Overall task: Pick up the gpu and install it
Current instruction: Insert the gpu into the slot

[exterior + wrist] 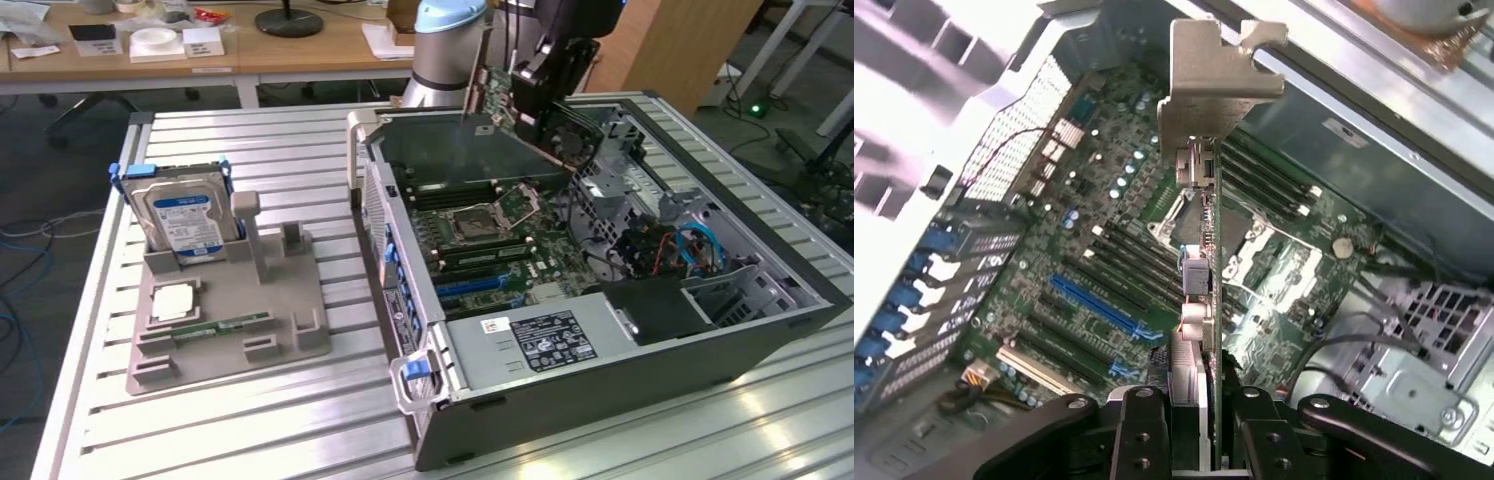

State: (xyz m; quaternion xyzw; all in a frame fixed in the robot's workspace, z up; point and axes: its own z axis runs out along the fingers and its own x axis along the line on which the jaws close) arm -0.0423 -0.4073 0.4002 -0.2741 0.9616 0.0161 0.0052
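I see the tool (pixel 537 112) clamped on the gpu (pixel 497 92), jaws narrow on the card's two faces. The card hangs on edge above the open computer case (pixel 601 400), over the motherboard (pixel 494 240) and clear of it. Its silver bracket (pixel 1212 95) is at the end away from the tool. A hard drive (pixel 180 220) stands in a gray holder (pixel 227 320) on the tabletop (pixel 267 430) beside the case.
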